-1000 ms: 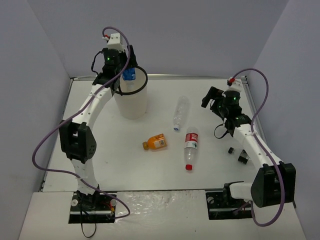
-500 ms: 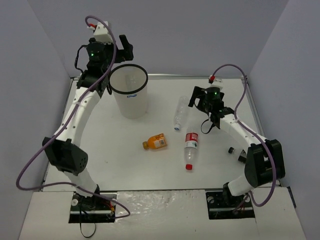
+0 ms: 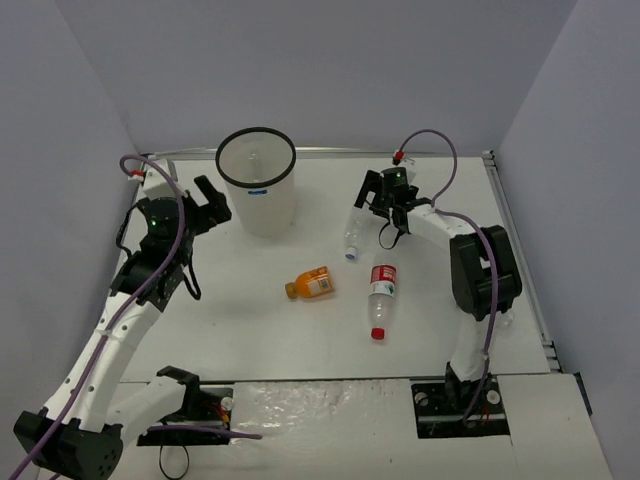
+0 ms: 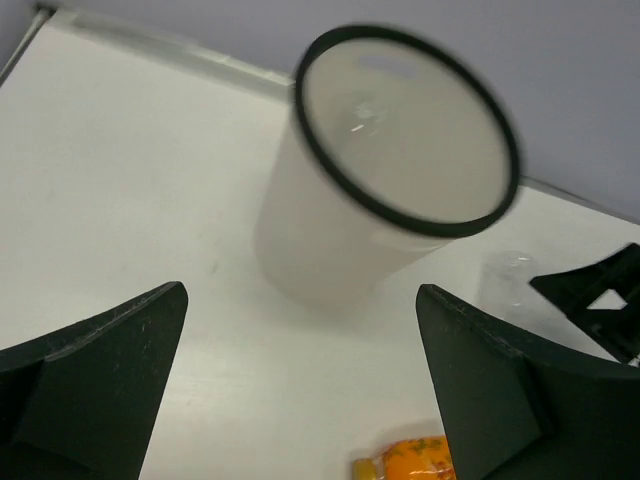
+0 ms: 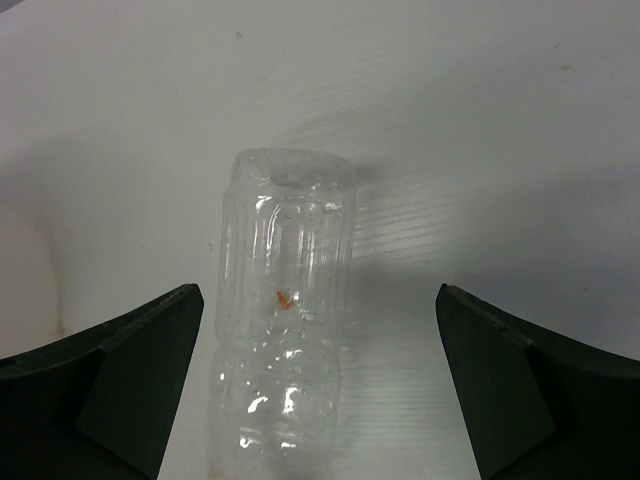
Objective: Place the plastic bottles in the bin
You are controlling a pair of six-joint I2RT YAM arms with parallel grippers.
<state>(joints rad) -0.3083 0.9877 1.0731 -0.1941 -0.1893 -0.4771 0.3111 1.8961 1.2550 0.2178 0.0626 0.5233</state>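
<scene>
The translucent white bin [image 3: 262, 215] with a black rim stands at the back, left of centre. A blue patch [image 3: 260, 192] of the blue-label bottle shows through its wall. The plain clear bottle [image 3: 354, 236] lies right of the bin. My right gripper [image 3: 374, 203] is open and low over its far end, with a finger on each side in the right wrist view [image 5: 285, 330]. The orange bottle [image 3: 312, 283] and the red-label bottle [image 3: 382, 293] lie mid-table. My left gripper [image 3: 207, 200] is open and empty, left of the bin [image 4: 350, 240].
The orange bottle [image 4: 415, 462] shows at the bottom edge of the left wrist view, and the right gripper's black fingers [image 4: 600, 300] at its right edge. Grey walls close in the table at the back and both sides.
My left gripper let the blue-label bottle drop into the bin, then swung down to the bin's left. My right gripper moved left to the plain clear bottle.
</scene>
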